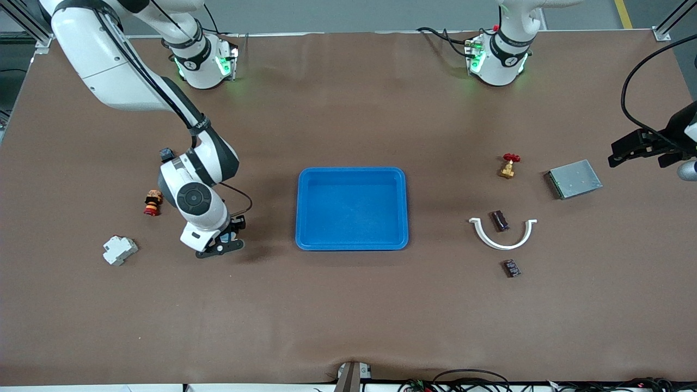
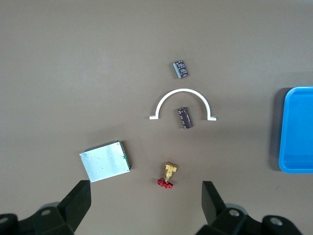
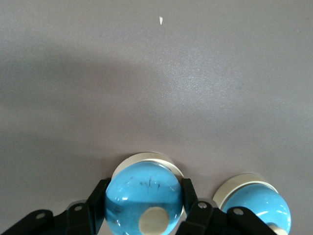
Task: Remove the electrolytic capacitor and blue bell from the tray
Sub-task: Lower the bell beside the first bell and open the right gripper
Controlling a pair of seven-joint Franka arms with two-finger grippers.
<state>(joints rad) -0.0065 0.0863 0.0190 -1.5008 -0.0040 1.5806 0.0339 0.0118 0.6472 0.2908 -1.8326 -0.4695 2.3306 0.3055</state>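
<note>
My right gripper [image 1: 220, 246] is down at the table at the right arm's end. In the right wrist view its fingers [image 3: 98, 196] press both sides of a blue dome bell [image 3: 144, 193]. A second blue bell [image 3: 254, 205] stands right beside it. My left gripper [image 1: 626, 152] hangs open and empty over the table's edge at the left arm's end. The left wrist view shows its open gripper [image 2: 146, 196] above two dark capacitors. One capacitor [image 2: 185, 118] [image 1: 500, 220] lies inside a white arc [image 1: 502, 235]. The other capacitor [image 2: 181, 68] [image 1: 511, 268] lies nearer the front camera.
A blue tray [image 1: 352, 171] sits mid-table. A red-handled brass valve [image 1: 509, 165] and a metal plate [image 1: 573, 178] lie near the capacitors. A white breaker [image 1: 119, 250], a red and yellow button [image 1: 153, 202] and a small dark part [image 1: 166, 154] lie near the right arm.
</note>
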